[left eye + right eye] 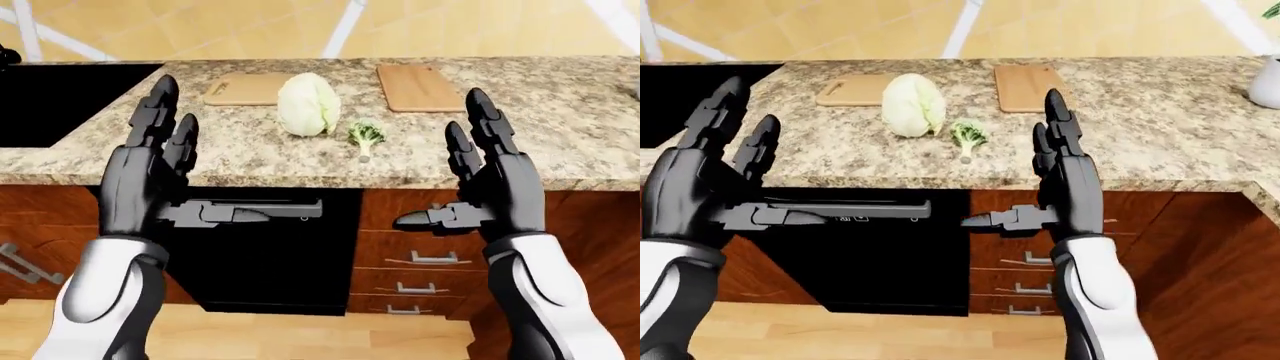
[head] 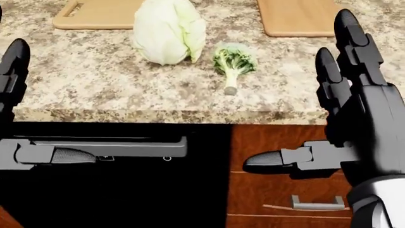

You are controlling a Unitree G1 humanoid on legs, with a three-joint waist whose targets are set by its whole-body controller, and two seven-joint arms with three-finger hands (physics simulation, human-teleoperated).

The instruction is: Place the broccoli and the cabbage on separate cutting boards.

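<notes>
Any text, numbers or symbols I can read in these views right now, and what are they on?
Only a power symbol can be read.
Black dishwasher under the speckled granite counter: its control strip shows the power symbol in the head view, but only faint marks behind the grey handle bar in the right-eye view, too small to read.
Two wooden cutting boards, pale green cabbage, small green broccoli: no labels.

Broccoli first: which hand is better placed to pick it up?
Right, probably. The broccoli lies nearer the open right hand, with the right-side cutting board just beyond. The left hand, also open and empty, sits nearer the cabbage.
</notes>
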